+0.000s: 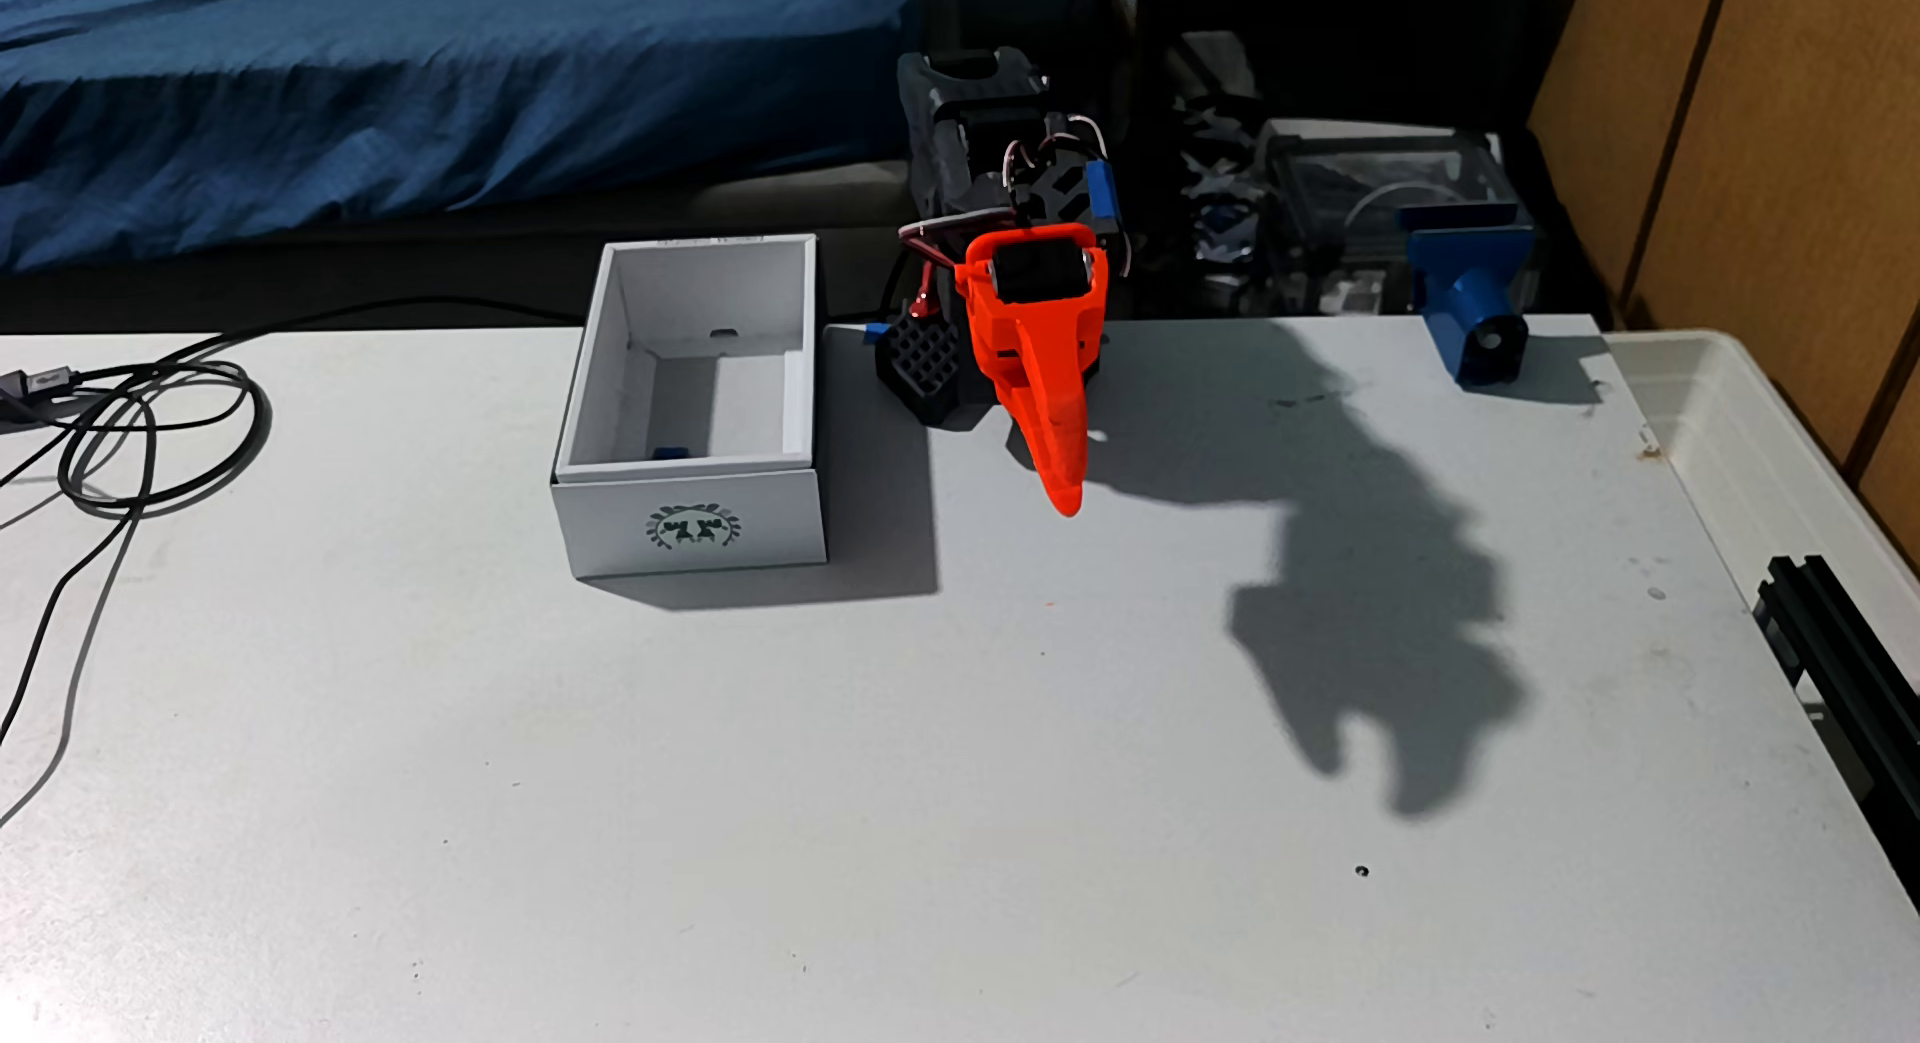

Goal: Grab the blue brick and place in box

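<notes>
The white box [691,529], with a dark wreath emblem on its near short side, stands open-topped at the table's back left. A small patch of the blue brick [670,452] shows inside it, on the floor against the near wall. My orange gripper [1066,498] hangs to the right of the box, apart from it and above the table, tips pointing down toward the camera. I see it edge-on, so its fingers overlap. Its shadow on the table shows two tips split by a notch. Nothing is between them.
Black cables [135,430] loop on the table's left side. A blue plastic mount [1475,306] stands at the back right, and a translucent tub rim [1766,451] and a black rail [1839,648] sit along the right edge. The arm's black base [925,363] is behind the gripper.
</notes>
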`<state>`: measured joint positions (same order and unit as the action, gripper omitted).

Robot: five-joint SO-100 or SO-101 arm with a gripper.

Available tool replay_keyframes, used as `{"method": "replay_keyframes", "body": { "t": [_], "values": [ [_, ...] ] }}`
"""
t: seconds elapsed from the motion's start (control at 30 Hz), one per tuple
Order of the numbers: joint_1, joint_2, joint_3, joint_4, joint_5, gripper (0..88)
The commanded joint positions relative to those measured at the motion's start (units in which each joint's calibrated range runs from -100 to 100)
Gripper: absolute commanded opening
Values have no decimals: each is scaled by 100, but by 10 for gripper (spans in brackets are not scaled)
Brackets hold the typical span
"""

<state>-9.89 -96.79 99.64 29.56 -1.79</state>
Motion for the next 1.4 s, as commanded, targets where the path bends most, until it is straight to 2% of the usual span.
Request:
{"method": "replay_keyframes", "body": {
  "t": [0.0,0.33,0.5,0.77,1.17,1.37],
  "values": [
    [-51,-59,-26,-65,34,112],
    [-259,-50,-17,-4,34,110],
    [-289,-50,-17,4,40,8],
    [-267,26,-17,39,40,8],
    [-229,-50,-26,1943,45,9],
    [-229,-59,-35,2029,18,9]
  ]
}}
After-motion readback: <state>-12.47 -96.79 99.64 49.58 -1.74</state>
